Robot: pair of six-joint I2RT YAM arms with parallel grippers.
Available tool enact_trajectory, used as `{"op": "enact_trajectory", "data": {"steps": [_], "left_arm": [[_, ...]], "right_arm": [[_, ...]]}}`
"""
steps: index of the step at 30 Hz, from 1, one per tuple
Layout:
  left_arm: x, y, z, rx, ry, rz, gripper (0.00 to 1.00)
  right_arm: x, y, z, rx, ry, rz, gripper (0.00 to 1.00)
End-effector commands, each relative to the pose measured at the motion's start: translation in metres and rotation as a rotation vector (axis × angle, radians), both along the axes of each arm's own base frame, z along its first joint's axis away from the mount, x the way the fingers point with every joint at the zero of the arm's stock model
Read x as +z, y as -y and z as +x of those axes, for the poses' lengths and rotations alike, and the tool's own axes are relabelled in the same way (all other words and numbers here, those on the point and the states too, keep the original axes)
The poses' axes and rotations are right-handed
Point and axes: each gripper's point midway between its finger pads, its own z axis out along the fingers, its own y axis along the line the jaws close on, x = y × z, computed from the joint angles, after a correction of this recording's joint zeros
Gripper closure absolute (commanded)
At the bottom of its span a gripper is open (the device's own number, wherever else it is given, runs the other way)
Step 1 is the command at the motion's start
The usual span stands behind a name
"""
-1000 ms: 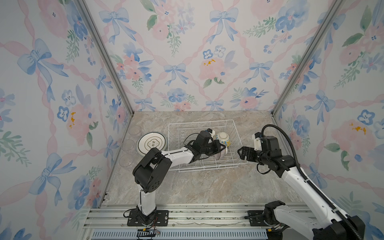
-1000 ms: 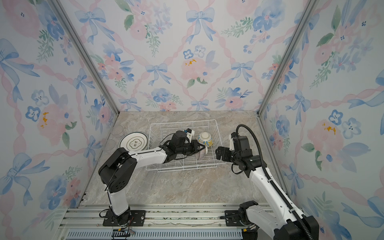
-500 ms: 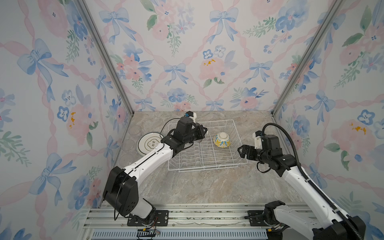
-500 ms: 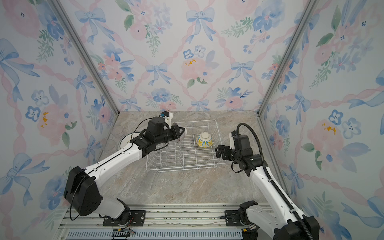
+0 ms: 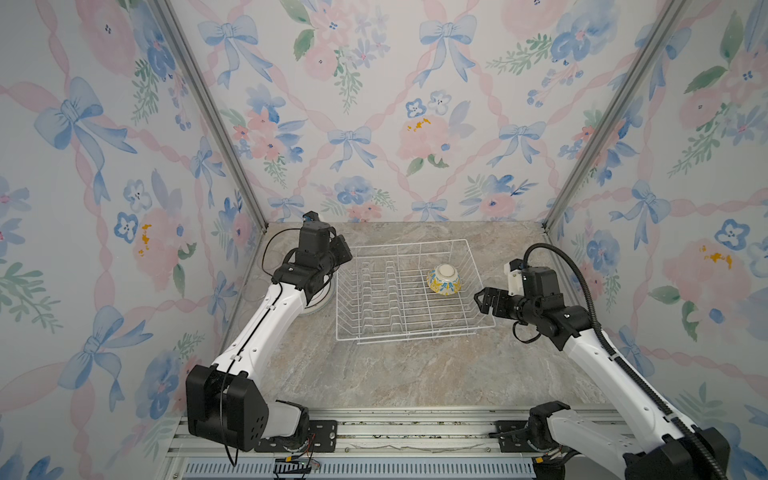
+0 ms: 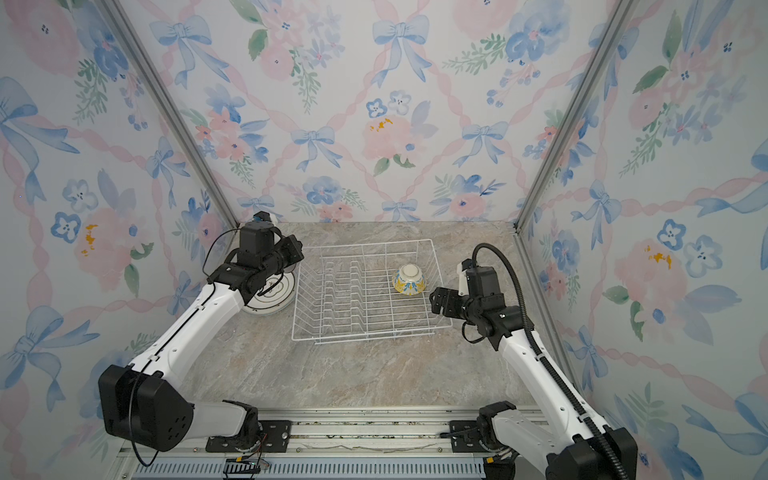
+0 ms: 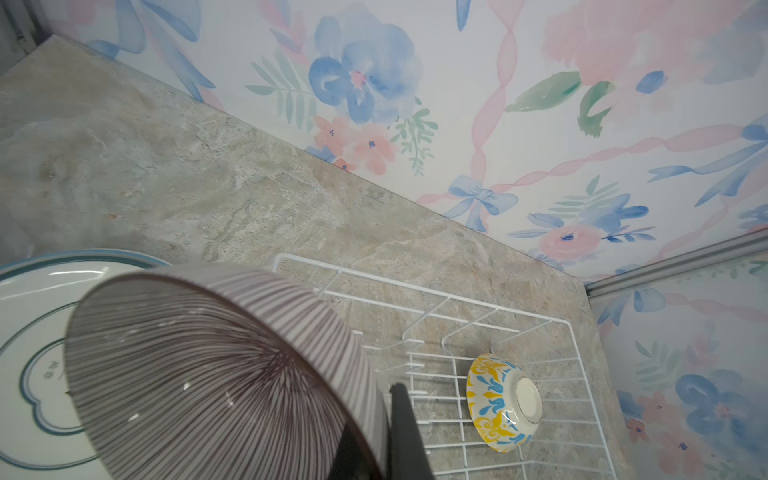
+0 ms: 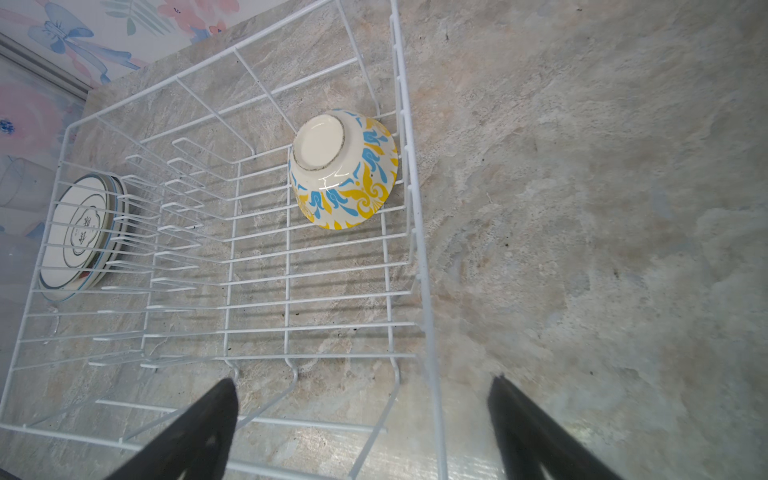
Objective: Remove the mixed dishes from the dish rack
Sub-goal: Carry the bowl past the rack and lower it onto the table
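Grey-striped bowl point(image 7: 216, 374), pinched by the left hand point(image 7: 390, 432), swung near stacked plates point(image 7: 29, 332); right hand point(image 8: 361, 419) gaped empty.

Floral bowl point(image 5: 444, 279) upside down in white rack point(image 5: 415, 337); plates point(image 6: 272, 296) stacked beside

Count one rack point(image 8: 417, 257). You have two bowls: one floral bowl point(image 5: 444, 279) and one striped bowl point(image 7: 216, 374). The plates point(image 8: 79, 232) form one stack; several rims show at its edge, yet you cannot settle their exact number from any view. Of clear glassware, you can make out one glass point(image 8: 20, 183), faint against the wall; any others beside it are too dim to count. Two arms complete the tally: the left arm point(image 5: 266, 328) and the right arm point(image 5: 602, 353).
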Motion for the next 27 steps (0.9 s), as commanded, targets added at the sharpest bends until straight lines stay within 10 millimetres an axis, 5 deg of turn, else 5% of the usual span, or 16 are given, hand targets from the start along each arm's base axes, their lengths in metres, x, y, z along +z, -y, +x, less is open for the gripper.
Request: {"op": "enact_trajectory", "data": {"steps": [1, 7, 18, 27], "left_arm": [[0.004, -0.033, 0.013, 0.084, 0.02, 0.098, 1.0], [-0.019, -0.054, 0.053, 0.126, -0.058, 0.21, 1.0], [-0.092, -0.066, 0.119, 0.094, -0.262, 0.272, 1.0], [-0.127, -0.07, 0.149, 0.078, -0.328, 0.335, 1.0]], "right_arm": [[0.008, 0.0, 0.006, 0.009, 0.028, 0.0, 0.04], [0.004, 0.001, 0.006, 0.016, 0.02, -0.006, 0.04], [-0.005, 0.012, -0.005, -0.004, 0.014, -0.031, 0.03], [-0.013, 0.016, -0.006, -0.001, 0.002, -0.044, 0.03]]}}
